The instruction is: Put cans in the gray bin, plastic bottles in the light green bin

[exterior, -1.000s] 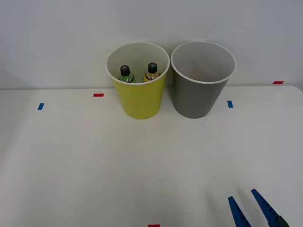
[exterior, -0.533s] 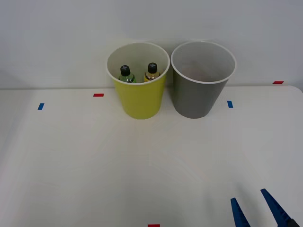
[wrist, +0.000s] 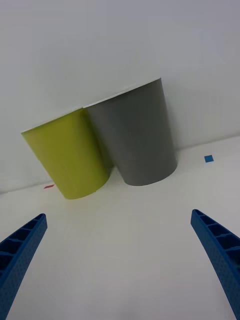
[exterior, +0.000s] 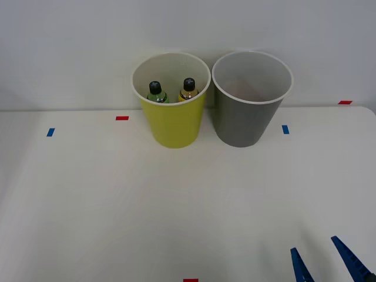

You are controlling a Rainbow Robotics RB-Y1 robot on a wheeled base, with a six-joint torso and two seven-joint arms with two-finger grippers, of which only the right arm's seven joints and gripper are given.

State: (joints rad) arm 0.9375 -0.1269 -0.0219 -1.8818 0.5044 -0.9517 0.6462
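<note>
Both plastic bottles (exterior: 171,90) apparently in light green bin (exterior: 174,126)

Bright, even, diffuse light; soft faint shadows beside bins (exterior: 235,111); no glare on table (exterior: 117,205); focus sharp throughout.

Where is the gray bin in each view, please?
Front view: the gray bin stands at the back of the table, right of centre, close beside the lime bin.
Right wrist view: the gray bin shows from the side, beyond the open right gripper.
Shared landmark: the blue tape mark on the table beside the gray bin.
</note>
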